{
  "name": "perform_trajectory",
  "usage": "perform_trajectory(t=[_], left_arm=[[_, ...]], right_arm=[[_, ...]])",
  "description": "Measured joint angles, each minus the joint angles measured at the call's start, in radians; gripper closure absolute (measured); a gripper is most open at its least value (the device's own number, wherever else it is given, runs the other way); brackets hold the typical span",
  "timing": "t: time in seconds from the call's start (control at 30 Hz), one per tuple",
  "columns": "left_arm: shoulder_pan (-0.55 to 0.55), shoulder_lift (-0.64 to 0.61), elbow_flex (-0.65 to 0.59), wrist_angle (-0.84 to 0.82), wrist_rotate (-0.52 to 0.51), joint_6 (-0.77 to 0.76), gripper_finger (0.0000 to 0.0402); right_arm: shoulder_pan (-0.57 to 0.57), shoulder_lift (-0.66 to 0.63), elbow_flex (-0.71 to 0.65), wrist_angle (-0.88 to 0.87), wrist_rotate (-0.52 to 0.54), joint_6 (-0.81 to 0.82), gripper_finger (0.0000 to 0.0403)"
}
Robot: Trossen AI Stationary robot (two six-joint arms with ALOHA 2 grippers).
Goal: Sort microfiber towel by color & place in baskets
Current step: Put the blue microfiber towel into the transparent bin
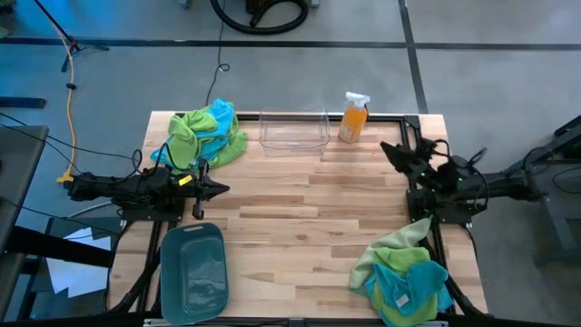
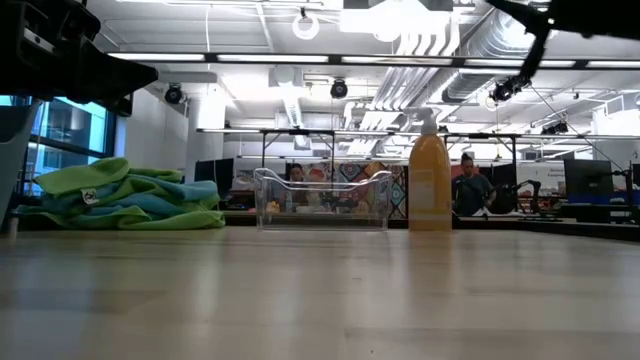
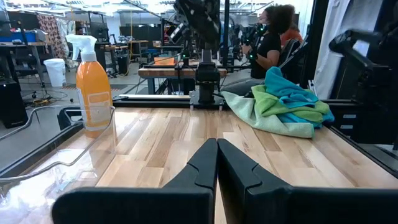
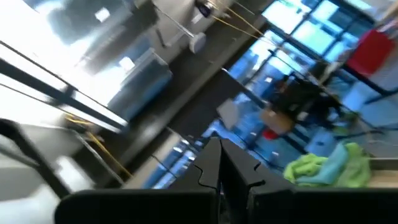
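Note:
One heap of lime green and turquoise microfiber towels [image 1: 204, 134] lies at the table's far left corner, also the heap [image 2: 120, 195] in the low view. A second heap [image 1: 404, 277] [image 3: 280, 102] lies at the near right corner, partly over the table's edge. The clear basket [image 1: 293, 130] [image 2: 322, 200] stands at the far edge, middle. The teal-grey basket [image 1: 192, 271] sits at the near left corner. My left gripper [image 1: 213, 189] [image 3: 217, 165] is shut, well above the left side of the table. My right gripper [image 1: 392, 150] [image 4: 221, 171] is shut and tipped upward by the right edge.
An orange spray bottle [image 1: 352, 118] [image 2: 430, 185] stands upright just right of the clear basket. A black frame runs along the table's edges [image 1: 427, 209]. Bare wood lies between the two arms [image 1: 309, 218]. People and workbenches show in the room beyond the table.

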Motion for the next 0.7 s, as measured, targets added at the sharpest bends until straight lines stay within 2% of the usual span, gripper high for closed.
perform_trajectory(t=[0.2,0.33,0.5,0.7], left_arm=[[0.000,0.000,0.000,0.000,0.000,0.000,0.0402],[0.000,0.000,0.000,0.000,0.000,0.000,0.0402],[0.000,0.000,0.000,0.000,0.000,0.000,0.0401],[0.000,0.000,0.000,0.001,0.000,-0.007,0.0401]], right_arm=[[0.000,0.349,0.231,-0.008,0.063,-0.061,0.0402],[0.000,0.518,0.393,-0.106,0.099,-0.125,0.0402],[-0.009,0.649,0.605,-0.408,0.104,-0.122,0.0388],[-0.032,0.740,0.838,-0.790,0.096,-0.082,0.0332]])
